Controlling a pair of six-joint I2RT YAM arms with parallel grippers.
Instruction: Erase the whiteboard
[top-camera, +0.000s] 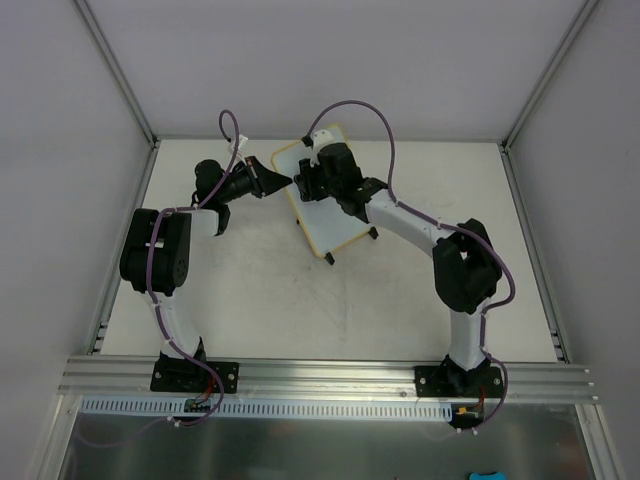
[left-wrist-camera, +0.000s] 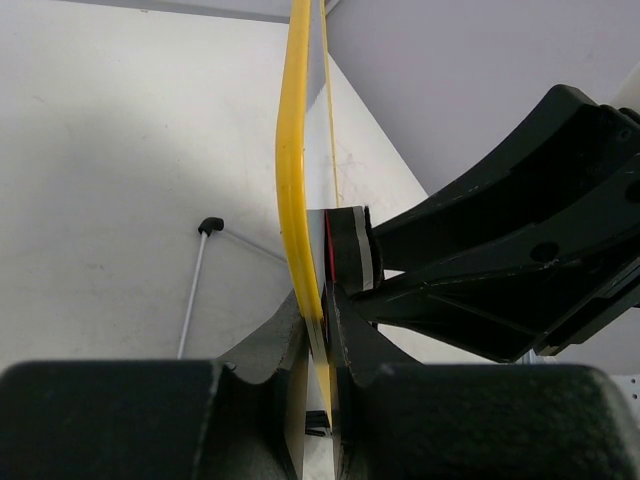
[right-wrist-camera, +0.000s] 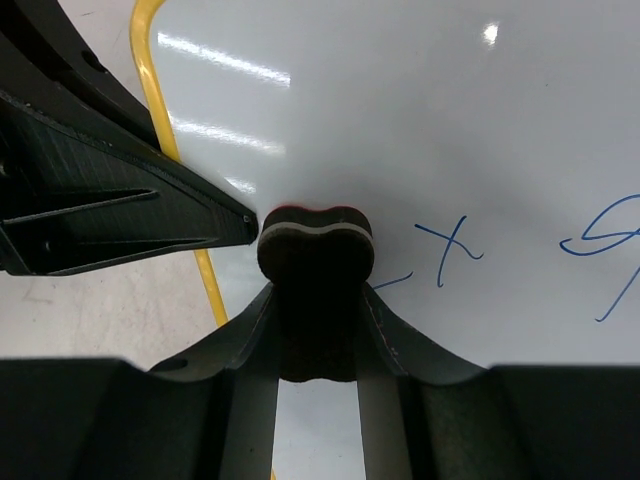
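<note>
The whiteboard (top-camera: 335, 215), white with a thin yellow frame, stands tilted on black feet at the table's back middle. My left gripper (top-camera: 283, 180) is shut on its left edge; the left wrist view shows the yellow frame (left-wrist-camera: 291, 180) edge-on between the jaws (left-wrist-camera: 322, 325). My right gripper (top-camera: 312, 183) is shut on a small black eraser (right-wrist-camera: 315, 245), whose face presses on the board (right-wrist-camera: 420, 120) near the left frame. Blue handwriting (right-wrist-camera: 450, 250) lies just right of the eraser, with more at the right edge (right-wrist-camera: 600, 245).
A thin support leg with a black foot (left-wrist-camera: 209, 225) stands behind the board on the white table (top-camera: 250, 290). Grey walls and aluminium posts enclose the table. An aluminium rail (top-camera: 320, 375) carries both arm bases at the near edge.
</note>
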